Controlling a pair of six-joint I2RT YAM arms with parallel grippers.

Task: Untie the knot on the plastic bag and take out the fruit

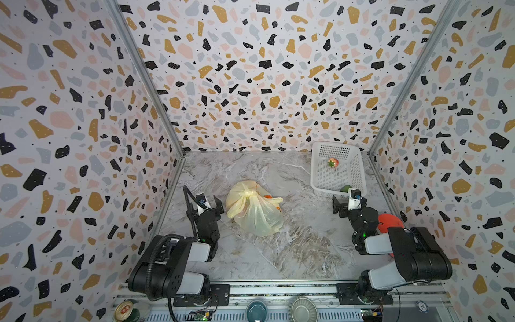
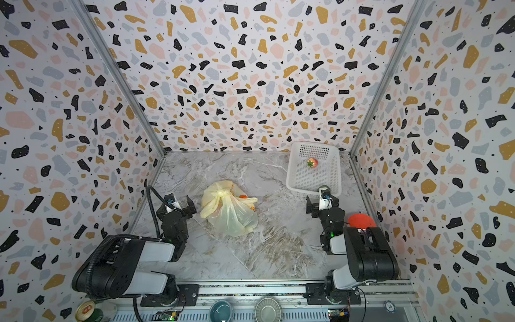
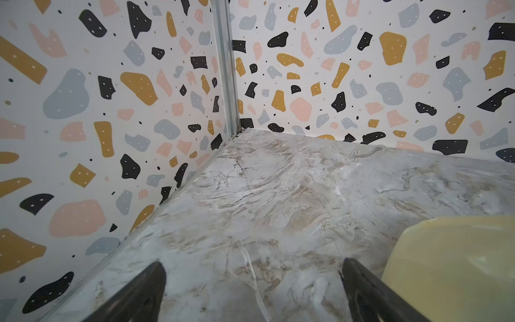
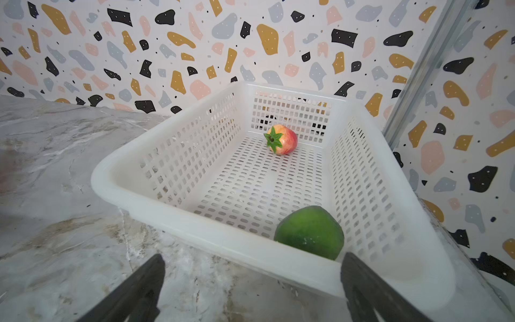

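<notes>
I see the knot (image 1: 249,193) tied, at the far part of the bag (image 1: 256,214), which lies mid-table (image 1: 292,251). The left gripper (image 1: 204,209) stands just beside the bag, jaws apart and empty. Its wrist view shows only the bag's near edge, not the knot. The right gripper (image 1: 347,202), jaws apart and empty, is well away from the bag, at the basket (image 1: 315,172). Its wrist view shows a green fruit (image 4: 309,232) and a red fruit (image 4: 281,139) inside. Both top views half hide the green fruit.
</notes>
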